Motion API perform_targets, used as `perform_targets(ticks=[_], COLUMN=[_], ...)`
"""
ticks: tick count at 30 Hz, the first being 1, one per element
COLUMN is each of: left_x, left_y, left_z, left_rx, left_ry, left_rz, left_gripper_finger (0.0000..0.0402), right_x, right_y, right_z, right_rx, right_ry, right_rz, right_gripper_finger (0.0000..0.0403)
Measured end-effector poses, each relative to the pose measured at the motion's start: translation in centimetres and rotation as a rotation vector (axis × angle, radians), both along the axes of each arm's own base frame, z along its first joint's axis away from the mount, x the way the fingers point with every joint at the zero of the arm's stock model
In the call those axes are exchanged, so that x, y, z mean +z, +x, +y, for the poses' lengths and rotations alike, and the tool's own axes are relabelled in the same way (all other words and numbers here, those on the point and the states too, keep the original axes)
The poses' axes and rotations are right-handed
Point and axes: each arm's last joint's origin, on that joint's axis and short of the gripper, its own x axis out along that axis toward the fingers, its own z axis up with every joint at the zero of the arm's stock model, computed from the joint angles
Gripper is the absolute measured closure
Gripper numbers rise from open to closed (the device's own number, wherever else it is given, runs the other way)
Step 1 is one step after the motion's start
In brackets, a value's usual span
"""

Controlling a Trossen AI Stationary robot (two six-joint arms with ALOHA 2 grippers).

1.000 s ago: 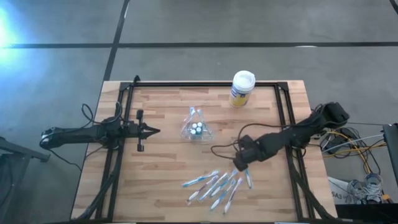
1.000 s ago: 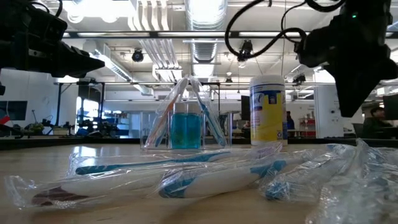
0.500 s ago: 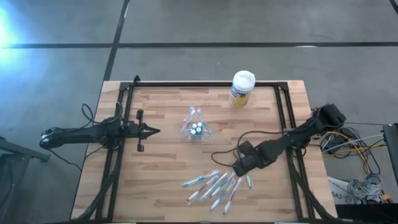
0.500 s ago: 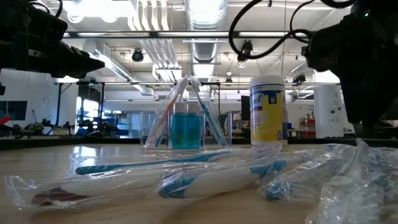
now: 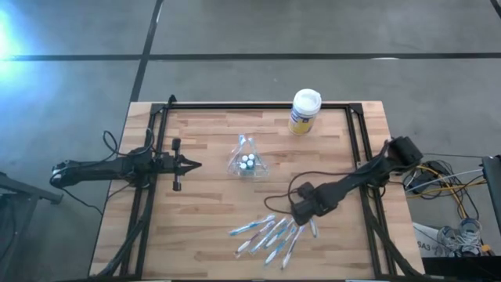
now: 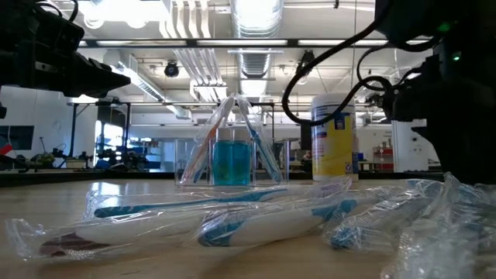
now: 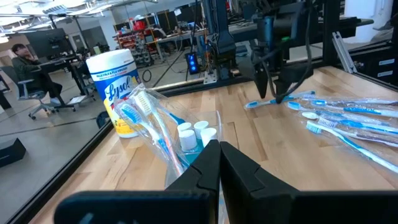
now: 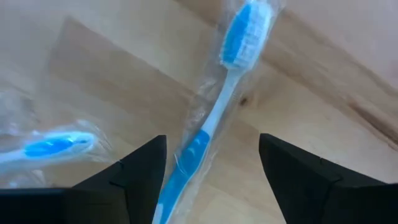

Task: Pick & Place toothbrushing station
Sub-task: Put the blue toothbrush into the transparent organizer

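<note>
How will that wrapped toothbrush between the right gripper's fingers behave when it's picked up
The wrapped toothbrush looks slim, so probably light and fairly stiff. Its loose, crinkled clear wrapper may slip or slide between the fingers of the right gripper. Lying flat on the table, it seems unlikely to roll.

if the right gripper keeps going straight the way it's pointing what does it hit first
Most likely the wrapped toothbrush lying on the table. The right gripper points down at it with its fingers open on either side of the handle. How much gap remains is unclear.

Bright overhead strip lights glare in the low view; foreground wrappers blur.
</note>
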Motion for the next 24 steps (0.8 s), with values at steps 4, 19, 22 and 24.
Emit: perform_targets(ticks=[4,19,22,24], left_x=[0.0,-0.3,-0.3,-0.3], left_y=[0.0,0.0,0.0,0.0], left_z=[0.0,0.0,0.0,0.0], left_rx=[0.0,0.001,0.001,0.001], left_ry=[0.0,0.0,0.0,0.001], left_rz=[0.0,-0.002,-0.006,-0.007], left_gripper_finger=[0.0392,0.0392,0.0392,0.0392], right_x=[-0.4,-0.6,-0.5,-0.4], right_y=[0.1,0.4,0.2,0.2], right_z=[-0.2,-1.3,-1.5,-1.6], right_rx=[0.03,0.178,0.208,0.225], right_ry=[0.015,0.021,-0.006,-0.032], right_rz=[0.02,0.032,0.044,0.033], right_gripper_finger=[0.0176,0.0359,0.0384,0.0385])
